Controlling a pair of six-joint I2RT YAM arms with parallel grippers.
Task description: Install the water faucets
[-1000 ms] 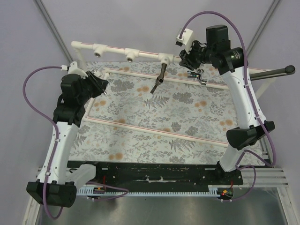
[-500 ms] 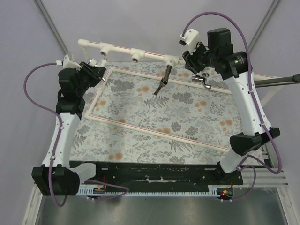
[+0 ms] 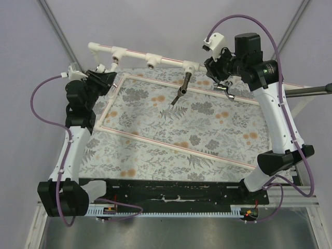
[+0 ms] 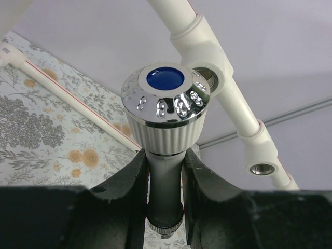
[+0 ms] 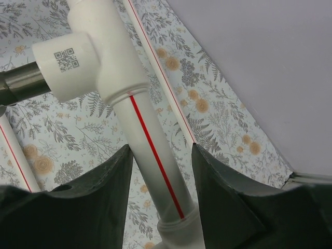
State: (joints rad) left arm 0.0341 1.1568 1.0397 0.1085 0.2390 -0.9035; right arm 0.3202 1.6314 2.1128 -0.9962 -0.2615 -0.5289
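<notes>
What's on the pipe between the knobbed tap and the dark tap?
One bare tee on the pipe, with knobbed tap left and dark tap right of it; the top view shows it.

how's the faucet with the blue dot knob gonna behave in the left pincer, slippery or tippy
Likely rigid: the faucet looks like hard plastic with chrome trim. Its smooth round stem may twist in the left pincer. The wide knob overhangs the grip, so probably top-heavy.
</notes>
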